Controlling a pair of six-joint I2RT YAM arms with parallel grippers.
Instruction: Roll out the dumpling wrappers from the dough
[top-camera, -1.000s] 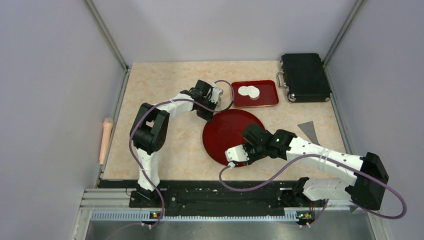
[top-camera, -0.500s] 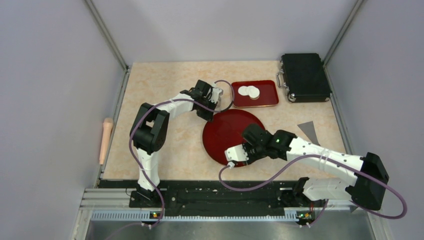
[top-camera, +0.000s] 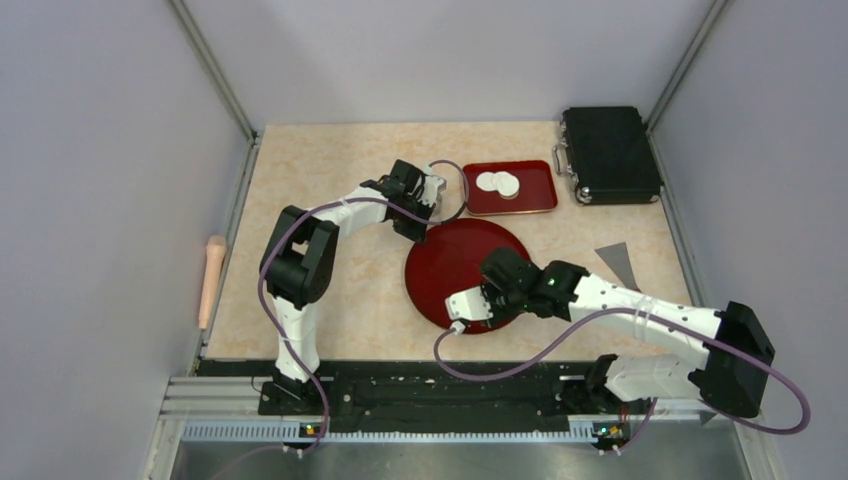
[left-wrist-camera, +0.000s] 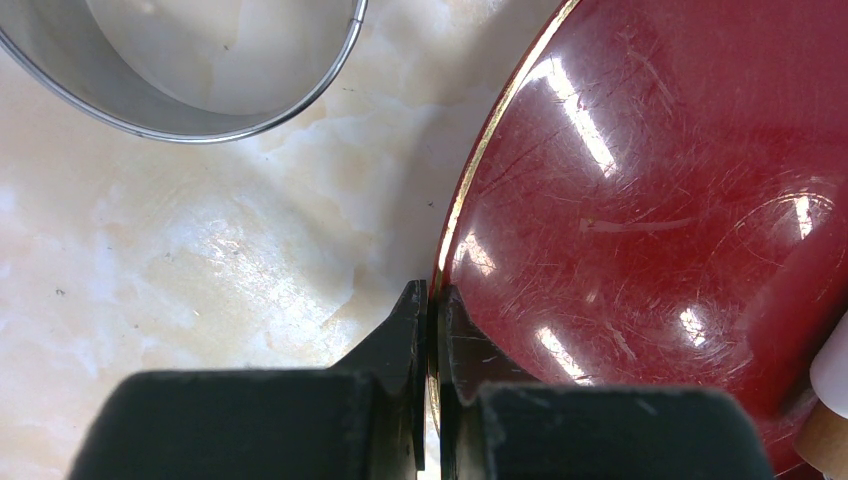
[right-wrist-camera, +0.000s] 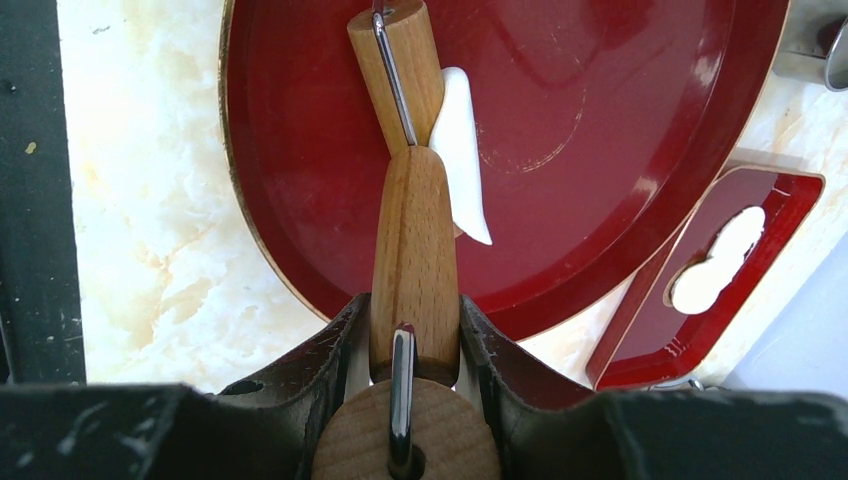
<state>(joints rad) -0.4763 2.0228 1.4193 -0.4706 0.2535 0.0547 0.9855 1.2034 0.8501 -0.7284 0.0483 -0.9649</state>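
No text, label, brand, number or sign can be read in any of the views.

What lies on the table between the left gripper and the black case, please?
The small rectangular red tray holding two dumpling wrappers, seen in the top view between the left gripper and the black case.
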